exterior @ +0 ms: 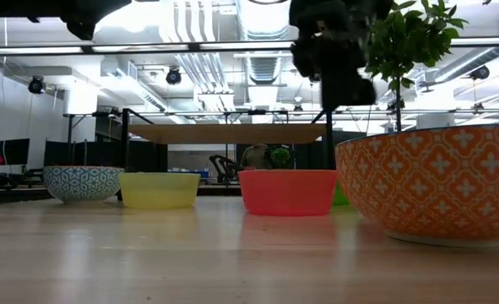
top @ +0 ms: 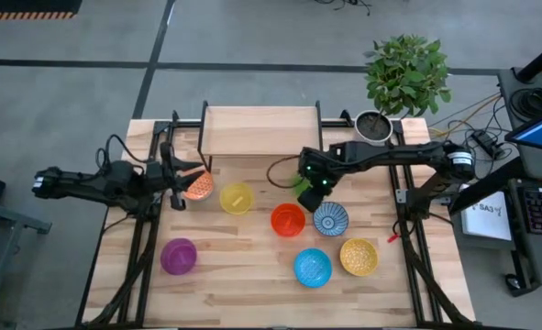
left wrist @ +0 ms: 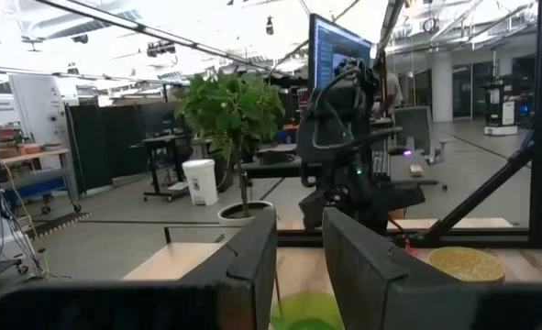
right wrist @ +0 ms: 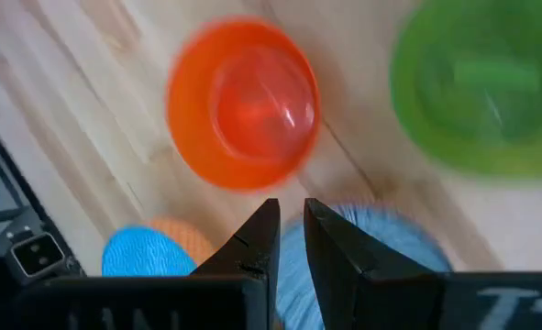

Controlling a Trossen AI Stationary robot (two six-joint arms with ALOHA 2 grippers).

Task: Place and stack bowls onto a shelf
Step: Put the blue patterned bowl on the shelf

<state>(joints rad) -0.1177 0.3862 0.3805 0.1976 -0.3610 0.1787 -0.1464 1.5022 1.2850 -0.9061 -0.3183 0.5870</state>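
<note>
Eight bowls rest base-down on the wooden table: orange patterned, yellow, red, blue-and-white, speckled yellow, plain blue, purple, and green, which is partly hidden under my right arm. The shelf stands at the far edge with nothing on it. My right gripper points down, shut, above the gap between the red bowl, green bowl and blue-and-white bowl. My left gripper hovers level over the orange bowl's left rim, fingers nearly together.
A potted plant stands at the table's far right corner beside the shelf. A cable loop sticks out from my right arm's wrist. Bare wood lies along the near edge between the purple and plain blue bowls. Monitors and cables sit off the table to the right.
</note>
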